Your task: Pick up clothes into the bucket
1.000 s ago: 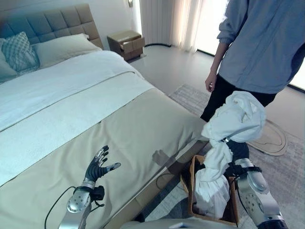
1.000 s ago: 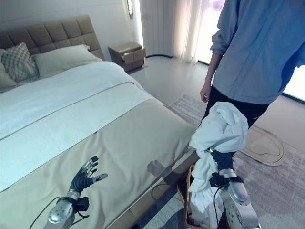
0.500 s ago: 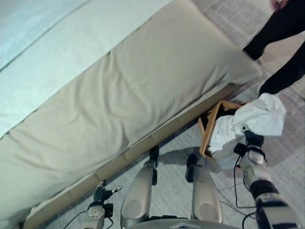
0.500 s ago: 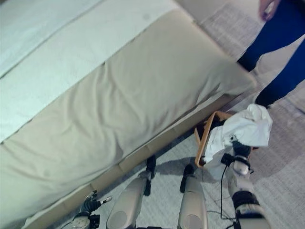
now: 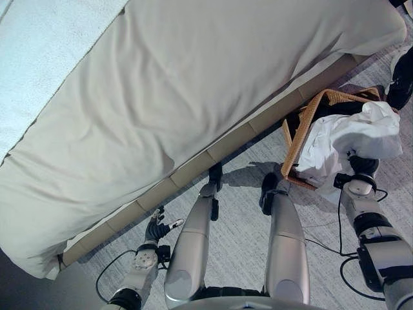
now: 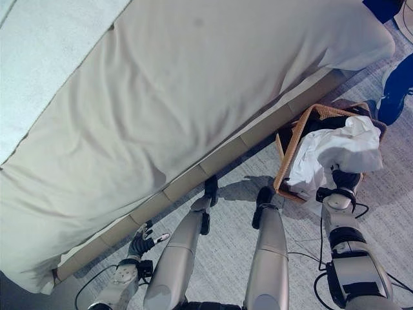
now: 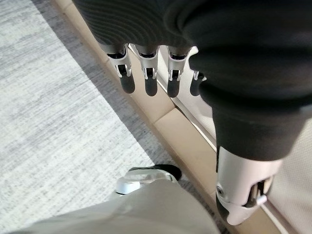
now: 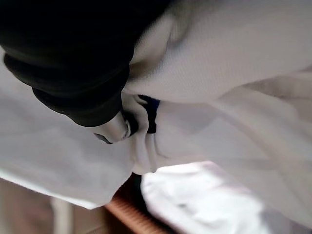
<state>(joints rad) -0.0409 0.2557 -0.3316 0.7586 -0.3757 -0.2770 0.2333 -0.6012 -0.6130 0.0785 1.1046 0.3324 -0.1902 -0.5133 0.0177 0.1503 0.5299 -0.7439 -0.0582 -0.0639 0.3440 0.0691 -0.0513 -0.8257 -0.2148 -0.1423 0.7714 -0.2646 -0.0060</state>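
— Where's the white garment (image 5: 348, 139)?
— My right hand (image 5: 361, 169) holds it bunched over the wicker basket (image 5: 298, 139), fingers curled into the cloth.
— Left hand (image 5: 157, 228)?
— Its fingers (image 7: 150, 82) hang straight, spread, beside the bed (image 5: 193, 77).

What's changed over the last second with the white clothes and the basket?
The right hand has lowered the white garment from above the wicker basket onto its open top, still wrapped in the cloth. The left hand has dropped beside the bed, still open. The camera tilted downward.
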